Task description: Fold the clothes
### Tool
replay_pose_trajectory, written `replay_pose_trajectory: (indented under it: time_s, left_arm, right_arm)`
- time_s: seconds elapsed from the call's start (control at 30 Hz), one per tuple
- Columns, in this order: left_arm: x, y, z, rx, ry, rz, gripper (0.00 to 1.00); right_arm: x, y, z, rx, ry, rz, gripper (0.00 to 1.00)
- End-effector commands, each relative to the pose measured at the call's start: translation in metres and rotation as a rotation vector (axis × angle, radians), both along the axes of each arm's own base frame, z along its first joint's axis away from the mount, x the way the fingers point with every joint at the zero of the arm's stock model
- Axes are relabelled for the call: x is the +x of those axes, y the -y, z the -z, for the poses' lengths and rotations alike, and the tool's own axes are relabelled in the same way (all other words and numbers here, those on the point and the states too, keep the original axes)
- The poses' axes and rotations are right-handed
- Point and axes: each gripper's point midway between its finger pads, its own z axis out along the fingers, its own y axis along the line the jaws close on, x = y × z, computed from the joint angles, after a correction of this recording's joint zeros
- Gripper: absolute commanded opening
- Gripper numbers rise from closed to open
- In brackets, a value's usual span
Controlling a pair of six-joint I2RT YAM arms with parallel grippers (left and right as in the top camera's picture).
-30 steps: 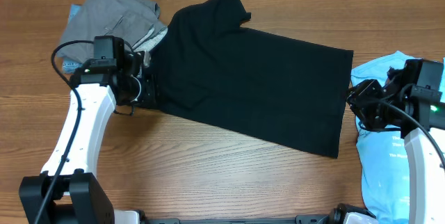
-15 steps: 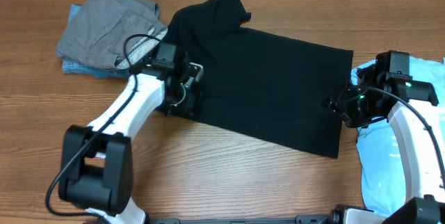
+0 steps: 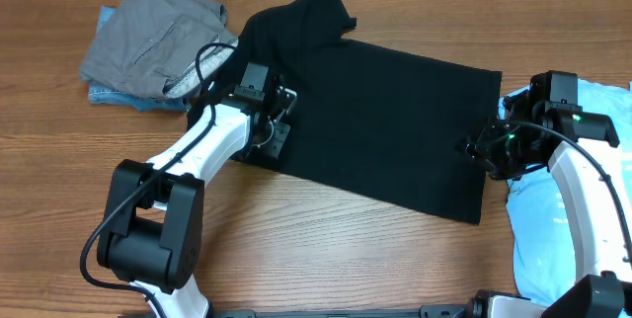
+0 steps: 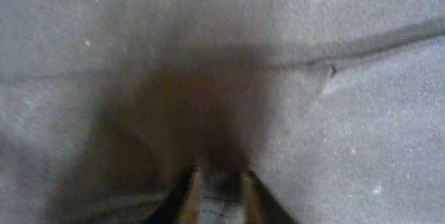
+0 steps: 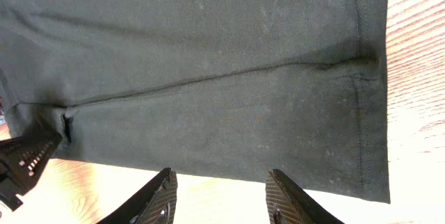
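The black T-shirt (image 3: pixel 375 120) lies spread flat across the middle of the wooden table (image 3: pixel 326 249), one sleeve pointing to the back. My left gripper (image 3: pixel 280 124) is pressed down on the shirt's left part. In the left wrist view its fingers (image 4: pixel 189 197) stand close together with a pinch of the dark cloth (image 4: pixel 222 78) between them. My right gripper (image 3: pixel 482 150) hovers at the shirt's right hem, open. In the right wrist view its gripper (image 5: pixel 221 175) spans bare wood just off the hemmed edge of the black T-shirt (image 5: pixel 208 64), holding nothing.
A grey garment (image 3: pixel 150 39) lies crumpled at the back left on top of a blue piece (image 3: pixel 107 93). A light blue printed T-shirt (image 3: pixel 553 239) lies at the right edge, partly under my right arm. Bare wood runs along the front.
My left gripper has moved right from the shirt's left edge onto the cloth and its jaws have narrowed on it. My right gripper came left to the hem, then stayed.
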Motion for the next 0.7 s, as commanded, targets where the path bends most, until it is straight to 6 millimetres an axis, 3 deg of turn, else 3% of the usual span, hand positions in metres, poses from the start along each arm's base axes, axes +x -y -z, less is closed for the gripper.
replay_pose_trajectory:
  time_s: [0.0,0.13,0.17,0.23,0.33,0.5,0.67]
  left_arm:
    - [0.005,-0.001,0.001,0.02,0.011,0.008,0.1]
    - [-0.007,-0.002,0.004,0.022,-0.043,0.0,0.04]
    - [-0.01,-0.003,0.005,0.026,-0.053,0.001,0.08]
    - [-0.013,-0.003,0.005,0.029,-0.066,0.004,0.42]
    - [-0.016,0.0,0.006,0.029,-0.074,0.013,0.5]
    - [-0.015,0.006,0.007,0.028,-0.062,0.035,0.44]
    - [-0.015,0.007,0.021,0.032,-0.088,0.034,0.33]
  right_arm:
    - [0.005,-0.001,-0.004,-0.003,0.019,-0.01,0.45]
    - [0.004,-0.001,-0.004,-0.003,0.019,-0.01,0.45]
    - [0.005,-0.001,-0.004,-0.003,0.019,-0.01,0.45]
    - [0.005,-0.001,-0.004,-0.003,0.02,-0.01,0.45]
    - [0.005,-0.001,-0.004,-0.003,0.021,-0.01,0.45]
    - [0.005,-0.001,-0.004,-0.004,0.023,-0.01,0.45]
    - [0.005,-0.001,-0.004,-0.004,0.023,-0.01,0.45]
